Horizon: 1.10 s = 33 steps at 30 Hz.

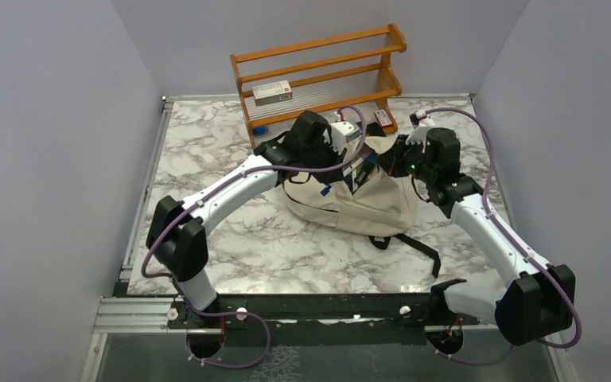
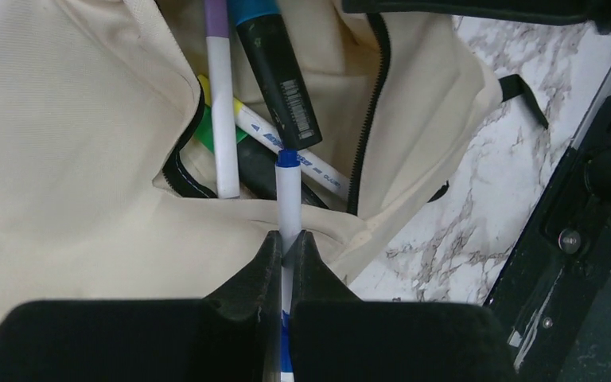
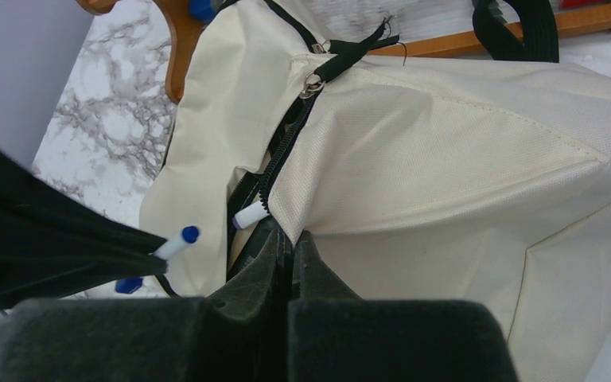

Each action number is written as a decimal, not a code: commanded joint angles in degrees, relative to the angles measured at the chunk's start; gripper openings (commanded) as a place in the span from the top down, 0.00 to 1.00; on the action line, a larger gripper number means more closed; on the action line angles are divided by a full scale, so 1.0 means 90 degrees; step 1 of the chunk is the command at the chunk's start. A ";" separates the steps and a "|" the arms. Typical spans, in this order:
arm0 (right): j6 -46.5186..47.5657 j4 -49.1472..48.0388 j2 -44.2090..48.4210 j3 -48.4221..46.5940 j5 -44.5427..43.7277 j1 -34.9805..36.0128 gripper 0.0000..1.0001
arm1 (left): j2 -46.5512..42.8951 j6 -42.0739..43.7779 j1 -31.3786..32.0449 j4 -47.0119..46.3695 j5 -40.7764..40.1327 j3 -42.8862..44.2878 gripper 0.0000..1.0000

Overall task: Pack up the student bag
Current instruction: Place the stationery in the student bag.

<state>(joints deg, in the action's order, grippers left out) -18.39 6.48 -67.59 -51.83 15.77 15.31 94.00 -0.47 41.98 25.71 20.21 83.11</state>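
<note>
The student bag (image 1: 366, 199), cream fabric with black zippers, lies mid-table with its pocket held open. My left gripper (image 2: 289, 239) is shut on a white marker with a blue cap (image 2: 288, 195), which points into the opening. Inside the bag (image 2: 71, 143) lie a purple-capped white marker (image 2: 221, 119), a black marker with a blue cap (image 2: 282, 79) and a yellow-tipped pen (image 2: 286, 147). My right gripper (image 3: 290, 237) is shut on the bag's (image 3: 445, 159) fabric edge beside the zipper. From the right wrist view the blue-capped marker (image 3: 177, 241) shows at the left.
A wooden rack (image 1: 318, 72) stands at the back of the marble table with a white box (image 1: 272, 92) on its shelf. A small red item (image 1: 382, 118) lies by its right foot. The bag's black strap (image 1: 414, 243) trails toward the near edge.
</note>
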 commanded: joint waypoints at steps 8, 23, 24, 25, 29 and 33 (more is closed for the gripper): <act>0.0285 -0.0270 0.0212 -0.0207 0.0673 -0.0001 0.99 | 0.1464 -0.0174 -0.0157 0.0704 0.0645 0.1925 1.00; 0.0443 -0.0657 0.0349 -0.0082 0.1578 -0.0002 0.99 | 0.2682 -0.0467 -0.0165 0.1096 0.1100 0.3321 1.00; 0.0442 -0.0666 0.0370 -0.0064 0.1621 -0.0002 0.99 | 0.2731 -0.0495 -0.0166 0.1068 0.1149 0.3360 1.00; 0.0440 -0.0662 0.0392 -0.0054 0.1663 -0.0002 0.99 | 0.2765 -0.0531 -0.0166 0.1022 0.1199 0.3386 1.00; 0.0442 -0.0868 0.0432 -0.0048 0.1769 -0.0002 0.99 | 0.2804 -0.0697 -0.0168 0.0655 0.1270 0.3388 1.00; 0.0442 -0.0820 0.0434 -0.0071 0.1721 -0.0002 0.99 | 0.2786 -0.0787 -0.0163 0.0376 0.1188 0.3366 0.88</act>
<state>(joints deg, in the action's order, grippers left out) -14.37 5.61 -66.67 -51.46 26.22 15.14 119.33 -5.78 40.62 33.45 29.30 111.44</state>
